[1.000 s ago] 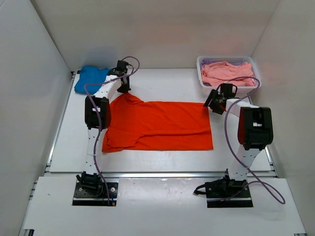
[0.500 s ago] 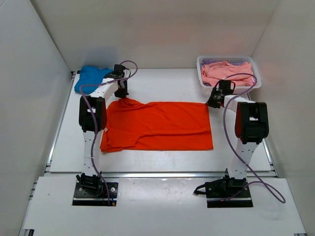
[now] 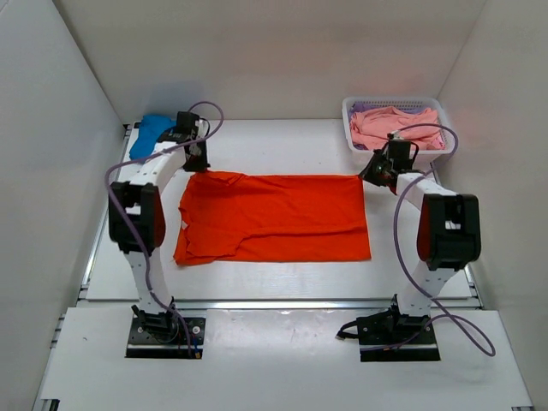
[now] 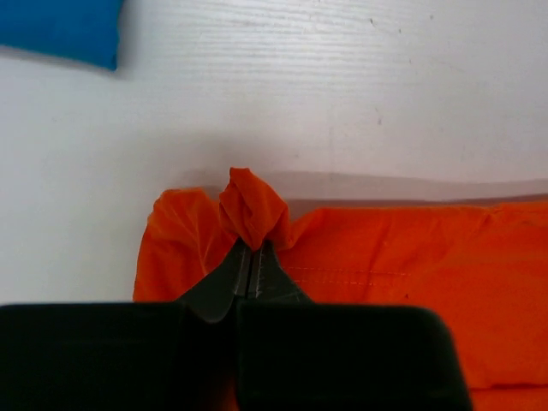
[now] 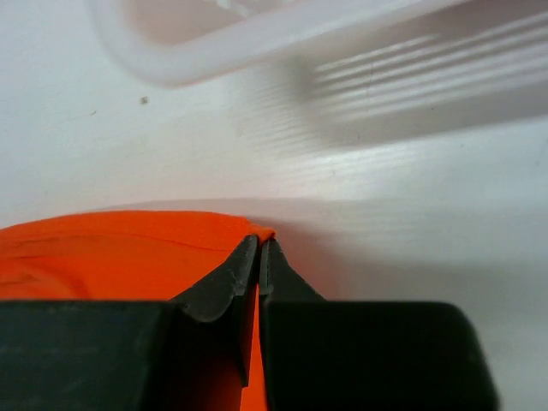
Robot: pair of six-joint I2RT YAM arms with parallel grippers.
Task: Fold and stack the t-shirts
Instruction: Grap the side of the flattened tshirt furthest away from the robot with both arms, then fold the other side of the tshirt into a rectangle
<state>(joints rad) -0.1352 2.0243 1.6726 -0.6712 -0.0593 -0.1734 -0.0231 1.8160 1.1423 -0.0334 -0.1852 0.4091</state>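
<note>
White basket (image 3: 349, 128), apparently latticed, far right

Open table (image 3: 282, 141) runs behind the orange shirt (image 3: 282, 218), between the blue shirt (image 3: 154, 128) far left and the basket (image 3: 394, 100) far right; a bare strip lies in front of the shirt too; the basket stands near the right gripper (image 3: 366, 176), just beyond it; the left arm (image 3: 133, 214) arches along the table's left edge; walls (image 3: 257, 51) close three sides.

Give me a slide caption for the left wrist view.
Left gripper pinches a bunched corner of the orange t-shirt on the white table; blue t-shirt lies beyond.
</note>
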